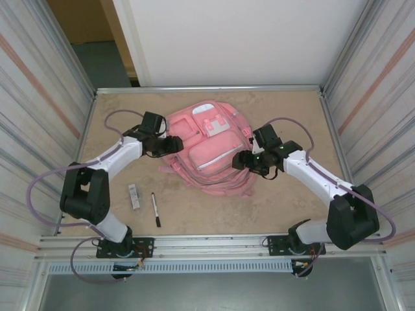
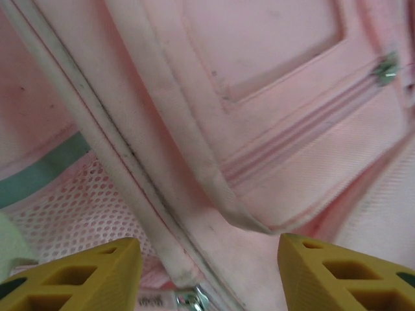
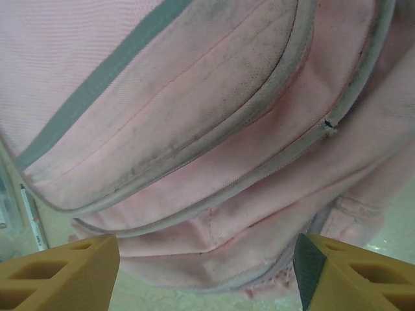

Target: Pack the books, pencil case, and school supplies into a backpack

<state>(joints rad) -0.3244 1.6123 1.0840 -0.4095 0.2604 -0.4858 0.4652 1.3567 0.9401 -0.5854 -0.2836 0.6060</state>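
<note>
My left gripper is spread wide at the left edge of the backpack and my right gripper is spread wide at its right, both holding nothing; the backpack looks soft, floppy and light, so I would pinch its firmer piped seam, not loose cloth.

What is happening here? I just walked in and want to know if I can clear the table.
Two robot arms are working on a pink backpack lying in the middle of the table. The left gripper is at its left side and the right gripper at its right side, both with fingers apart and nothing clamped. A black pen and a small whitish bar lie on the table near the left arm, not yet packed.
</note>
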